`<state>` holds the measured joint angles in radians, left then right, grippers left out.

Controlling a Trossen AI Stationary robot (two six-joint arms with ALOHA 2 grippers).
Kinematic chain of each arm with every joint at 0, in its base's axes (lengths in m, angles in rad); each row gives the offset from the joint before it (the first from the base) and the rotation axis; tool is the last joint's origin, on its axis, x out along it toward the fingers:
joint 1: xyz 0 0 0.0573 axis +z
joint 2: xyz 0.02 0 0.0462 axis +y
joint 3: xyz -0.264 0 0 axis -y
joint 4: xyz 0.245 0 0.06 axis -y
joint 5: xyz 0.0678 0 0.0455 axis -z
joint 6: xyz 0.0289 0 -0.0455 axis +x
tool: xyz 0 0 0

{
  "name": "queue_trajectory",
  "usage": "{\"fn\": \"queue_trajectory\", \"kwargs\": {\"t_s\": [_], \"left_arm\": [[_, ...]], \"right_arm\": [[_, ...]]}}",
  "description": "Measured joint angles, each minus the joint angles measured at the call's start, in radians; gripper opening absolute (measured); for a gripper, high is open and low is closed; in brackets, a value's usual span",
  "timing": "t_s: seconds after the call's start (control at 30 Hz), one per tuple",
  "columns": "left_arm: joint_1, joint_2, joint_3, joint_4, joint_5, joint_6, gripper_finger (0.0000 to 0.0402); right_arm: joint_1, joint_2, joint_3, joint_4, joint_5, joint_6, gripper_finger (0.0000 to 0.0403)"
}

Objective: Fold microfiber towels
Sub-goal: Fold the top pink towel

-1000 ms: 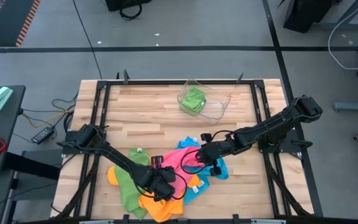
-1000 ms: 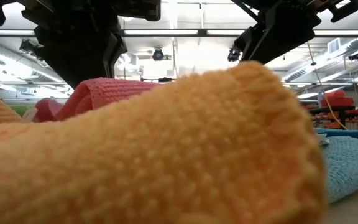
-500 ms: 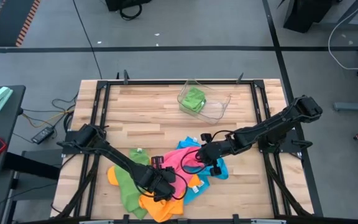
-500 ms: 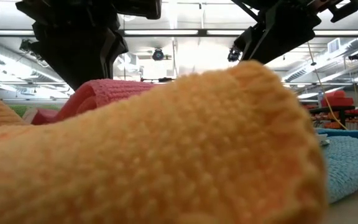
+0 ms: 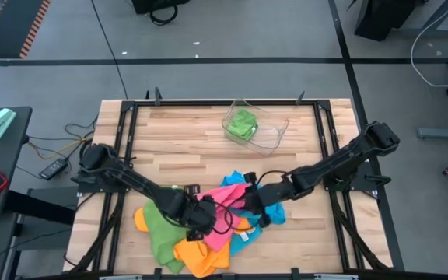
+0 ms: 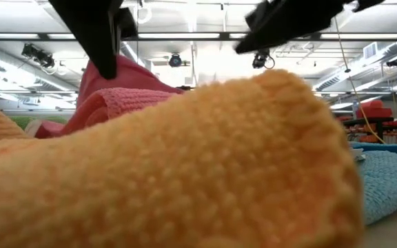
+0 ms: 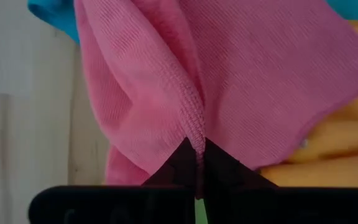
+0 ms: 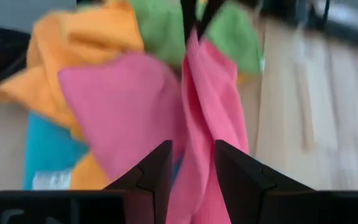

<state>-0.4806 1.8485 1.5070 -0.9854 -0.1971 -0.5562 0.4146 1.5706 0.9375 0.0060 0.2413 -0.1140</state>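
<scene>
Looking straight down, the soft pink microfiber towel (image 5: 222, 208) lay atop the heaped orange, green and blue towels (image 5: 179, 247) at the table's near edge, held up by the left gripper, presumably to pull it free. The left wrist view showed the left gripper (image 7: 196, 149) pinched tight on a pink fold; the right wrist view showed the right gripper (image 8: 193, 163) part-spread around bunched pink cloth.

Heap of towels (image 5: 201, 225) at table (image 5: 177, 148) front centre, tray (image 5: 257, 128) at back centre holding one folded towel (image 5: 242, 124), left gripper (image 5: 203, 220) and right gripper (image 5: 249, 204) over heap, one towel (image 7: 229, 81) pinched by left gripper
</scene>
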Motion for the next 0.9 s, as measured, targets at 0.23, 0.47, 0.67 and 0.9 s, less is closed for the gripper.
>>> {"fn": "queue_trajectory", "kwargs": {"t_s": [0.23, 0.47, 0.67, 0.9], "left_arm": [[0.035, -0.007, 0.000, 0.020, 0.015, 0.013, 0.0023], [0.035, -0.007, -0.001, 0.081, 0.021, -0.015, 0.0016], [0.041, -0.007, -0.001, 0.134, 0.019, -0.044, 0.0030], [0.041, -0.007, -0.001, 0.183, 0.018, -0.026, 0.0024]], "right_arm": [[0.021, 0.123, 0.000, 0.250, 0.050, -0.072, 0.0128], [0.022, 0.212, 0.000, 0.372, 0.097, -0.073, 0.0128], [0.050, 0.266, 0.000, 0.468, 0.138, -0.172, 0.0128], [0.053, 0.267, 0.000, 0.494, 0.154, -0.230, 0.0128]]}}
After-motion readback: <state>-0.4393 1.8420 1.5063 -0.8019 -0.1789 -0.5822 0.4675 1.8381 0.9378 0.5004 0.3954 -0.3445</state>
